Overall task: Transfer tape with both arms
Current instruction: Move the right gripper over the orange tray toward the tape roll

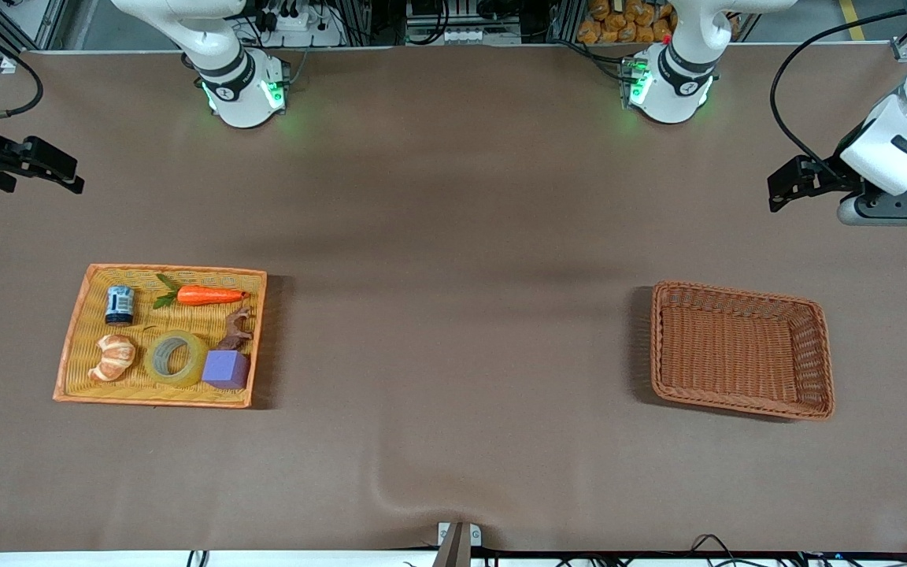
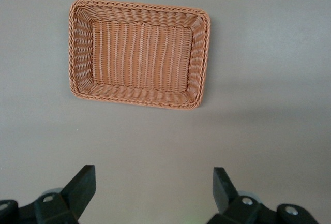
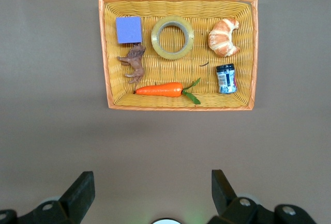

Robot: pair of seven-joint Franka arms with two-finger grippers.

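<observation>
**A:** You have not begun the transfer, as far as I can judge. The ring-shaped roll of translucent yellowish tape (image 1: 175, 359) lies flat in the shallow yellow woven tray with the orange rim (image 1: 75, 331), at the right arm's end of the table, between the golden croissant (image 1: 112, 357) and the purple cube (image 1: 226, 369). The empty brown wicker basket (image 1: 743, 303) sits well apart, at the left arm's end.

**B:** And the grippers?

**A:** Your right gripper (image 3: 150, 193) hangs over bare table near the tray, jaws spread wide and holding nothing. Your left gripper (image 2: 152, 190) hangs the same way near the basket, wide open and empty. So the pickup, the handover and the drop are all left, I would say.

**B:** What do the wrist views add?

**A:** The right wrist view shows you the tape's open centre plainly, plus the orange carrot (image 3: 160, 89), the brown toy animal (image 3: 134, 62) and the small dark jar (image 3: 226, 78). The left wrist view shows only the basket's bare floor. Only the front view gives you both containers together.
</observation>
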